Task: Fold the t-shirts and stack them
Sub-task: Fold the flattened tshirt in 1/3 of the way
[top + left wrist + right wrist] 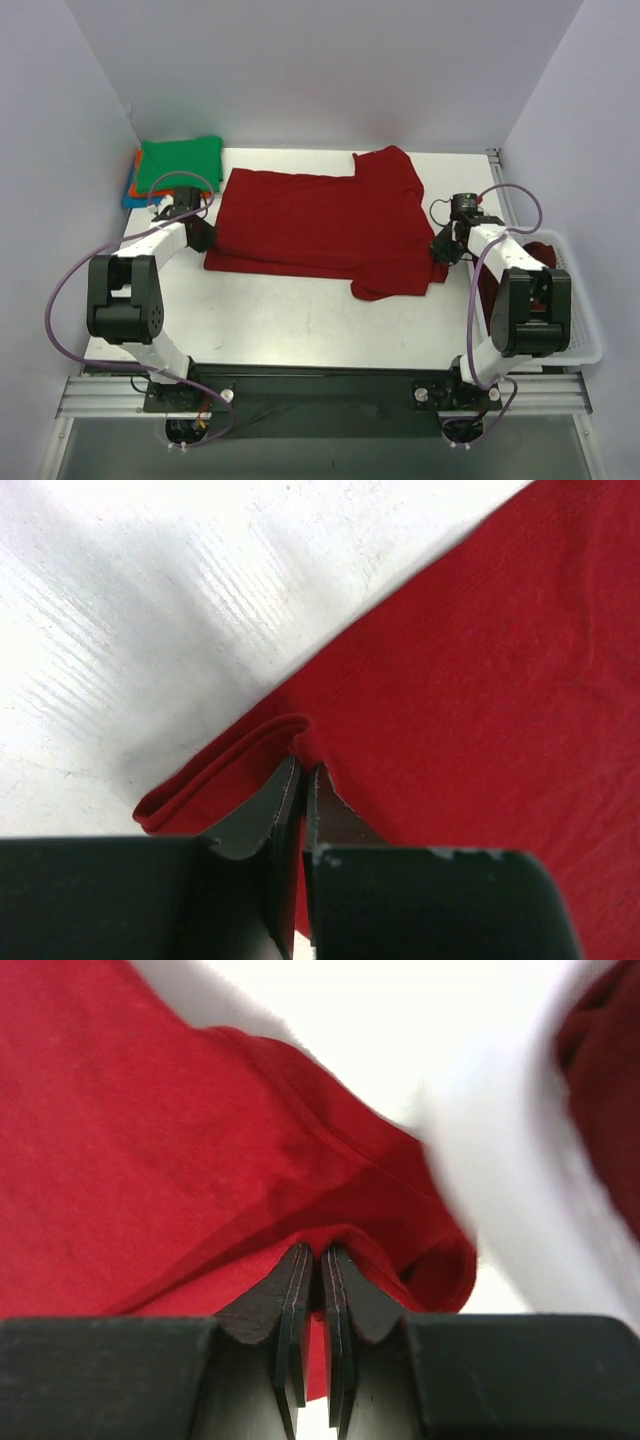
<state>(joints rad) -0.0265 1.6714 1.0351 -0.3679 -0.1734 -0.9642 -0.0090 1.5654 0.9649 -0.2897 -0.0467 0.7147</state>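
A dark red t-shirt [320,220] lies spread across the middle of the table, its lower part doubled over. My left gripper [205,237] sits at the shirt's left edge. In the left wrist view the gripper [303,772] is shut on a pinch of the red cloth [480,680] beside a folded hem. My right gripper [441,250] is at the shirt's right edge by a sleeve. In the right wrist view it [322,1252] is shut on a fold of the same cloth [150,1140]. A stack of folded shirts, green [180,163] on top, rests at the back left corner.
A white slotted basket [590,330] stands at the table's right edge with more dark red cloth [545,252] in it, close to my right arm. Orange and blue edges [131,190] show under the green shirt. Walls close in on the back and both sides.
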